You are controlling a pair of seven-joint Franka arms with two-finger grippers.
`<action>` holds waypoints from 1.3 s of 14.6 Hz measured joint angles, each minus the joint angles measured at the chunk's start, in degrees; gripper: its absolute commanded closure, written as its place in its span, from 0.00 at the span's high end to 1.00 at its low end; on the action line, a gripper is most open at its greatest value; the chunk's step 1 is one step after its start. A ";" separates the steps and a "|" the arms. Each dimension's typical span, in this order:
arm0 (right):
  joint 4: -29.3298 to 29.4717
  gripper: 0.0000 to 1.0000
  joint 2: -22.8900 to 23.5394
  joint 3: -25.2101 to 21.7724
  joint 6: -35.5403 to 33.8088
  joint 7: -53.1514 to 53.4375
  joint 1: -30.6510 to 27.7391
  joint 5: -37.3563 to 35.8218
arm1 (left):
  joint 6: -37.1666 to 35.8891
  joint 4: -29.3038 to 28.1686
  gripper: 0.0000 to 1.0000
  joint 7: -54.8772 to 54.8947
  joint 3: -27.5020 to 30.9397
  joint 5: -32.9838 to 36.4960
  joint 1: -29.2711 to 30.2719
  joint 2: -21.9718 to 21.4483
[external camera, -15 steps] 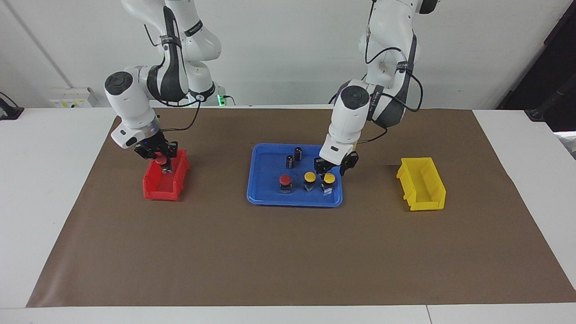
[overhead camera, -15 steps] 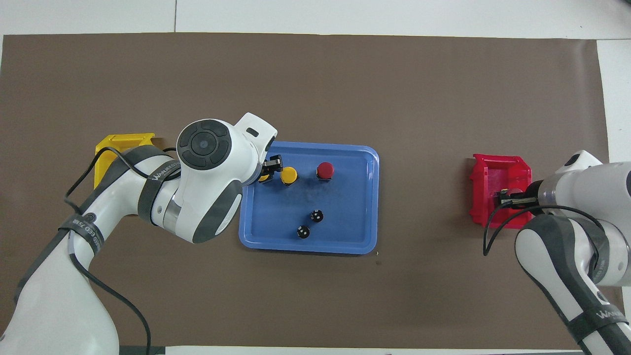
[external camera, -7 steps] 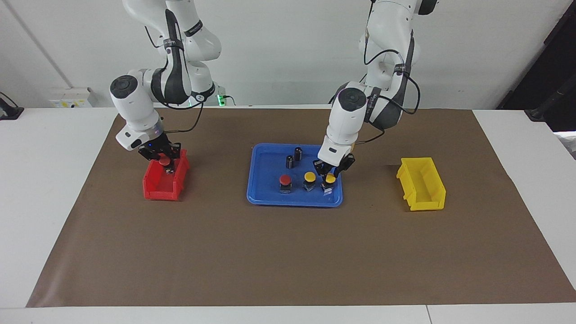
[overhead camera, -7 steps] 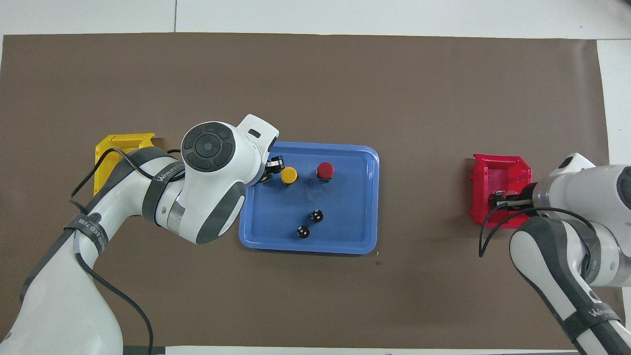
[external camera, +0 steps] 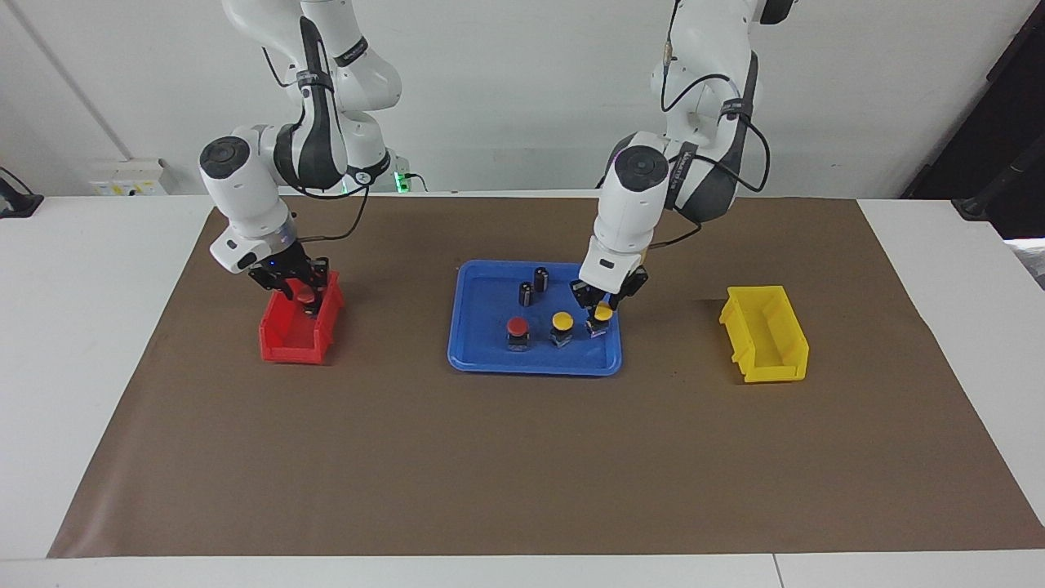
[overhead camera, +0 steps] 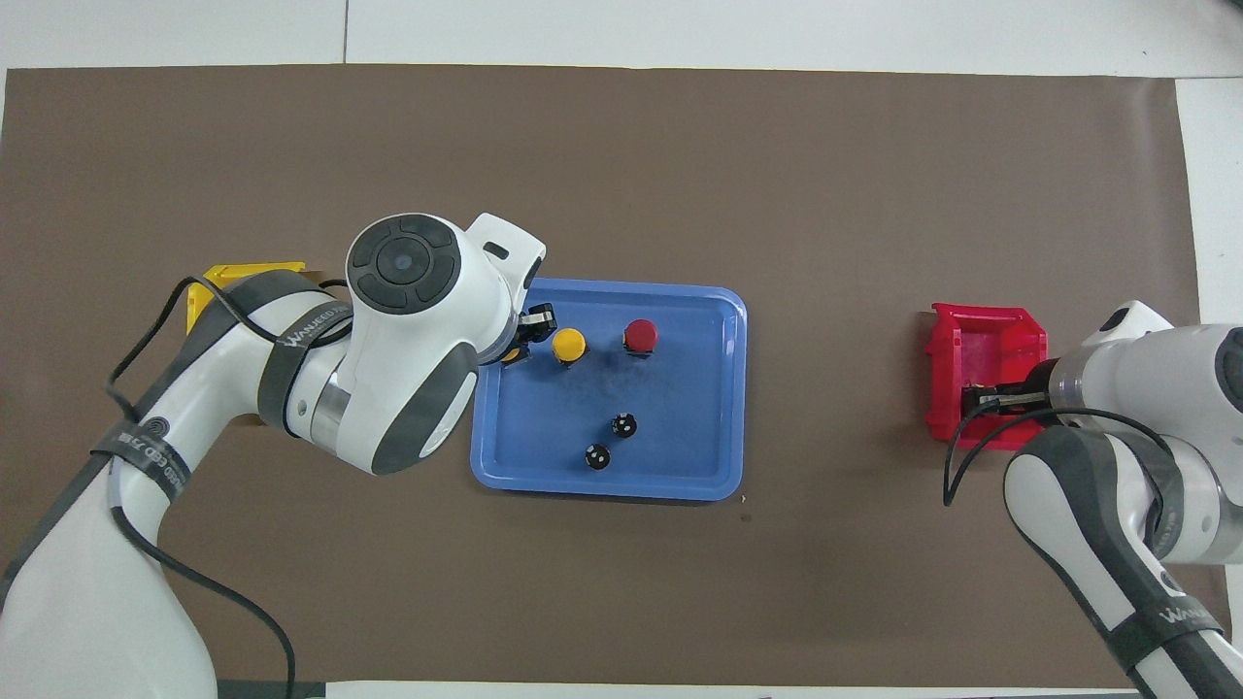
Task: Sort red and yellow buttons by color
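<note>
My left gripper (external camera: 602, 303) is shut on a yellow button (external camera: 602, 312) and holds it just above the blue tray (external camera: 535, 367), at the tray's end toward the left arm. In the overhead view only a sliver of that button (overhead camera: 509, 355) shows under the gripper (overhead camera: 521, 339). A second yellow button (external camera: 562, 320) and a red button (external camera: 517, 327) stand in the tray. My right gripper (external camera: 292, 286) is part open, letting go of another red button (external camera: 305, 293) into the red bin (external camera: 298, 331), at the bin's end nearer the robots.
Two small dark capless cylinders (external camera: 526, 292) (external camera: 540, 278) stand in the tray, nearer the robots than the buttons. A yellow bin (external camera: 765, 333) stands toward the left arm's end of the brown mat, with nothing showing inside.
My left gripper shut on the yellow button and raised it slightly. My right gripper opened, letting go of its red button into the red bin.
</note>
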 measured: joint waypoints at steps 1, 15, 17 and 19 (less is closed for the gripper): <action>0.70 0.57 0.02 0.00 -1.06 0.00 0.00 0.00 | -2.22 0.69 0.02 0.25 0.56 0.00 0.43 -1.52; 50.88 0.77 19.51 1.42 -26.95 34.04 24.13 3.00 | -12.07 -0.78 0.02 42.33 2.17 -0.05 29.15 -10.06; 55.91 0.78 26.48 1.43 -25.62 39.52 28.96 1.46 | -9.28 -2.66 0.02 42.54 2.16 -0.05 29.41 -10.11; 58.07 0.72 31.51 1.39 -21.95 43.41 32.13 -0.24 | -6.53 -5.10 0.02 42.55 1.98 -0.05 29.41 -10.09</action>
